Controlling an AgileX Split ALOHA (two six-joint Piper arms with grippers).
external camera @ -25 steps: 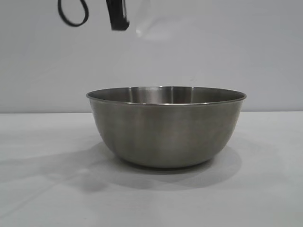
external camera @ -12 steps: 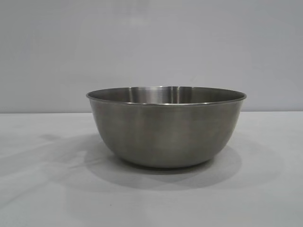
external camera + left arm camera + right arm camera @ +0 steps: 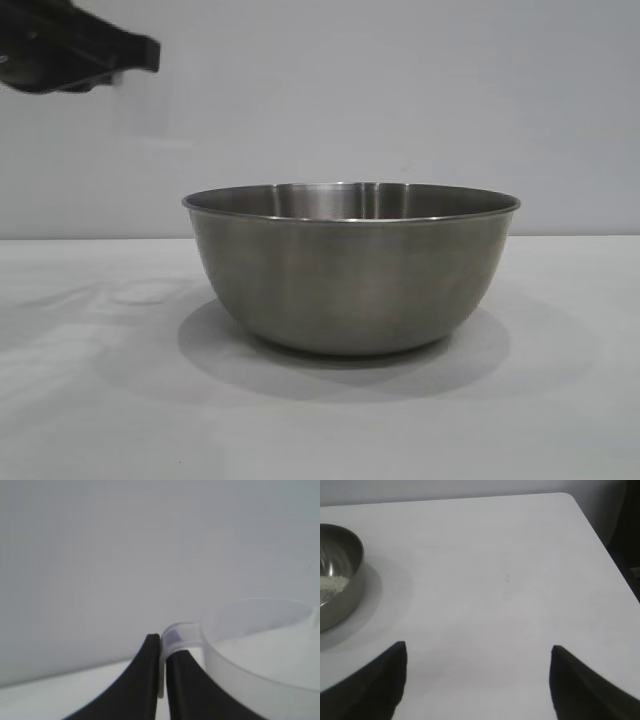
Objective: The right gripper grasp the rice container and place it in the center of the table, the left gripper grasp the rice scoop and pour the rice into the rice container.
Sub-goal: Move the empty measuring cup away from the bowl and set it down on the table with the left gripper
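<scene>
- Exterior view: the rice container (image 3: 351, 268) is seen upright on the table (image 3: 90, 400), in the middle of the picture; its placing is judged complete, since a central bowl can be reached by the pouring arm.
- Exterior view: a black part of the left arm is seen high up, well left of the rice container and above its rim; neither the fingers nor the cup can be made out here.
- Exterior view, against the earlier pictures: a second ago a black part and a faint clear shape hung above the rice container; half a second ago nothing was seen over it; now the arm is seen away to the left, so the pour is judged finished. The bowl itself is unmoved.
- Left wrist view: the left gripper (image 3: 162, 670) is clenched on the loop handle of the rice scoop (image 3: 260, 645), the two fingers pressed to a thin tab between them. The cup is held by its handle so that its mouth stays free. No rice is made out in the cup, and the rice container is not in this view.
- Right wrist view: the right gripper (image 3: 477, 680) stands released, jaws wide apart and nothing between them, over bare table well apart from the rice container, out of the other arm's way.
- Right wrist view: the rice (image 3: 332, 583) is seen as a small pale heap inside the rice container.
</scene>
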